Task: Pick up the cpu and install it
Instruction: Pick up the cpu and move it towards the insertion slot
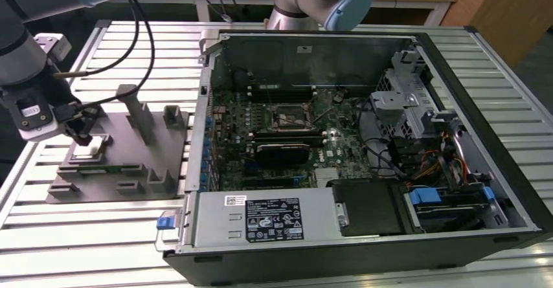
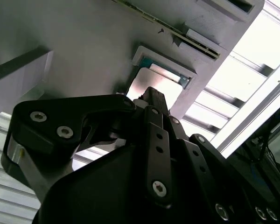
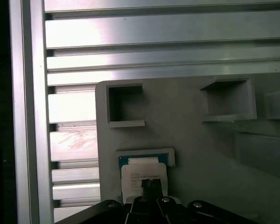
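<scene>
The cpu (image 1: 90,147) is a small square chip with a shiny top, lying flat in a pocket of the grey fixture tray (image 1: 103,188) at the exterior view's left. My gripper (image 1: 81,137) hangs right over it, fingers drawn together and shut, tips at or just above the chip's top; contact cannot be told. In the first wrist view the cpu (image 3: 142,171) sits just beyond the gripper (image 3: 150,185). The second wrist view has the cpu (image 2: 155,84) bright past the gripper (image 2: 151,97). The motherboard's socket (image 1: 288,114) lies inside the open computer case (image 1: 484,107).
Upright grey posts (image 1: 138,113) rise from the tray close to the gripper's right in the exterior view. The case wall (image 1: 204,107) stands beyond the tray. A second arm's base (image 1: 324,0) stands behind the case. A slatted metal table (image 1: 78,249) carries everything.
</scene>
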Motion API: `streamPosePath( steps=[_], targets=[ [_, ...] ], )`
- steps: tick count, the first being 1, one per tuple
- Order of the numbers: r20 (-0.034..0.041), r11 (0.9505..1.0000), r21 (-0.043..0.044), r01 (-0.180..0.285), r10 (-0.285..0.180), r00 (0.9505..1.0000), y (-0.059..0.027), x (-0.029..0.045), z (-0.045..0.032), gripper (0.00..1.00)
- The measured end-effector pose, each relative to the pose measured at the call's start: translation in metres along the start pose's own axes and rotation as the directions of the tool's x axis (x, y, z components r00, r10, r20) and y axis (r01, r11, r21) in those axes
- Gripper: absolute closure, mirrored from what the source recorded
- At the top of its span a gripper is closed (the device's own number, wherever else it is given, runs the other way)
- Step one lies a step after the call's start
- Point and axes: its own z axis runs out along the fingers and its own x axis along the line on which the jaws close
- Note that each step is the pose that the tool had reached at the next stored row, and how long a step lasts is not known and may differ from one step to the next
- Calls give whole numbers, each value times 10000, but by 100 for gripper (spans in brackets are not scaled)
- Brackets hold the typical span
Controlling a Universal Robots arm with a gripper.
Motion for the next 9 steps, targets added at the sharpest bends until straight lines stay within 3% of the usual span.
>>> streamPosePath(
  steps=[9],
  targets=[
    [1, 10000, 5, 0, 0, 10000, -34, 5, 47, 89]
  ],
)
